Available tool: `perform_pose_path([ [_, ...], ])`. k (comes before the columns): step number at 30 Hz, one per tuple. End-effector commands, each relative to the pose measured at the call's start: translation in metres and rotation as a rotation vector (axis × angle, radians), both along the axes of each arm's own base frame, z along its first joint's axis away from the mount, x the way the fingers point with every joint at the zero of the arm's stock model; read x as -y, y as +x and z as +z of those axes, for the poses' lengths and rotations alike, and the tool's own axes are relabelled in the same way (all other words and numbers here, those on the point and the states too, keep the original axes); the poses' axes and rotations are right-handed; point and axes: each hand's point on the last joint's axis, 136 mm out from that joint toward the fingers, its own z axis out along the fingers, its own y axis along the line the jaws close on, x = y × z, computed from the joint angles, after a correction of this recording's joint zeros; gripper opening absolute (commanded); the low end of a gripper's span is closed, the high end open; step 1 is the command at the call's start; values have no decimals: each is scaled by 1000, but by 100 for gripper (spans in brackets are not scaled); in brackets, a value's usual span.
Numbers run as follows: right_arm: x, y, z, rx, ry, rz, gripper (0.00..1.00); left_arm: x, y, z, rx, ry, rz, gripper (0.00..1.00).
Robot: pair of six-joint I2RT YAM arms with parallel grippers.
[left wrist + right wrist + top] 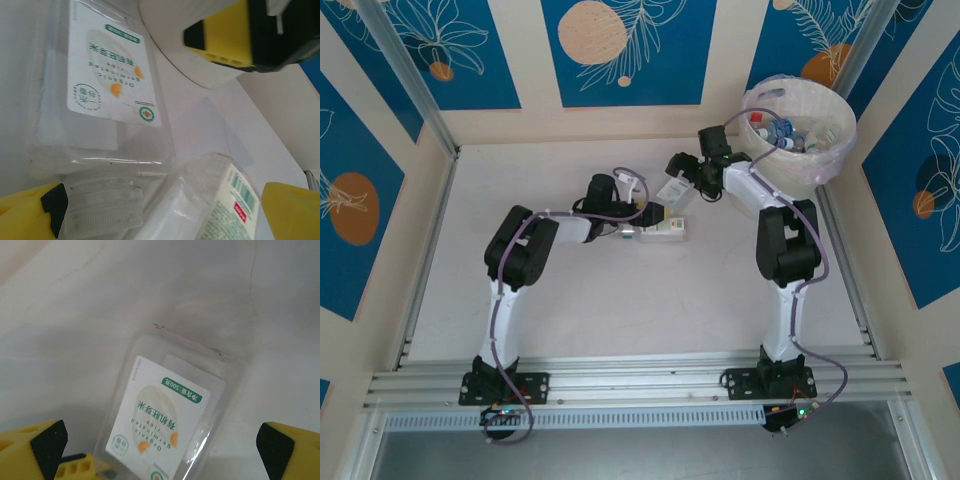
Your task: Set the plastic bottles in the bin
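Counting first: two arms, two claws, one bin (825, 160), and two clear plastic bottles (665, 232) out on the tabletop (590, 300). The rice-label bottle (167, 420), with a white label and green print, lies under the right claw (678, 188). The barcode-label bottle (227, 200) lies just beside it, close to the left claw (655, 215). Can't tell if the two actually touch. Both sit around the middle of the tabletop, a bit toward the far side and well apart from the bin.

The left claw is spread wide, with its yellow fingers (25, 212) at either side of the wrist view and both bottles ahead of them, and it grips nothing. The right claw is spread wide too, hanging over the rice-label bottle with nothing in it. The two claws are near each other.

Room-wise, the left half and the near strip of the tabletop are bare. Blue patterned walls (620, 50) close in three sides, and a metal rail (640, 375) runs along the near edge. The bin is tucked into the far right corner against the walls, with the right arm just beside it.

The bin has a thin translucent bag (760, 95) draped over its rim. Inside is a jumble of bottles with blue and red bits, too tangled for me to count.
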Motion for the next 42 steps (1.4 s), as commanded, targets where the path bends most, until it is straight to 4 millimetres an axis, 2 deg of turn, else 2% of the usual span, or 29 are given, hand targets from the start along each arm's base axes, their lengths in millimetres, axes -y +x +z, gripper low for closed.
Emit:
perform_pose_path([
  [1,5,-14,-23,-102,-91,1,99,21,-17,28,58,-61,-94,100],
  [5,3,-16,-20,-108,-124,56,99,26,-26,36,76,-63,-103,100],
  [8,2,-20,-15,-109,-134,101,99,19,-26,43,109,-44,-71,100],
  [14,-12,-22,-14,-115,-175,182,99,0,-25,56,150,9,21,100],
  [17,-16,-20,-20,-131,-217,195,99,-18,-25,64,163,28,106,100],
  [22,-18,-16,-32,-159,-284,198,99,-62,-27,70,179,86,303,100],
  [26,-20,-14,-42,-193,-307,196,99,-94,-32,66,186,134,407,100],
  [29,-15,-14,-50,-213,-347,159,99,-105,-36,58,172,162,428,100],
  [34,0,-21,-62,-256,-444,97,99,-111,-37,48,139,164,441,100],
  [42,-9,-25,-78,-291,-422,120,99,-112,-33,38,108,159,451,100],
])
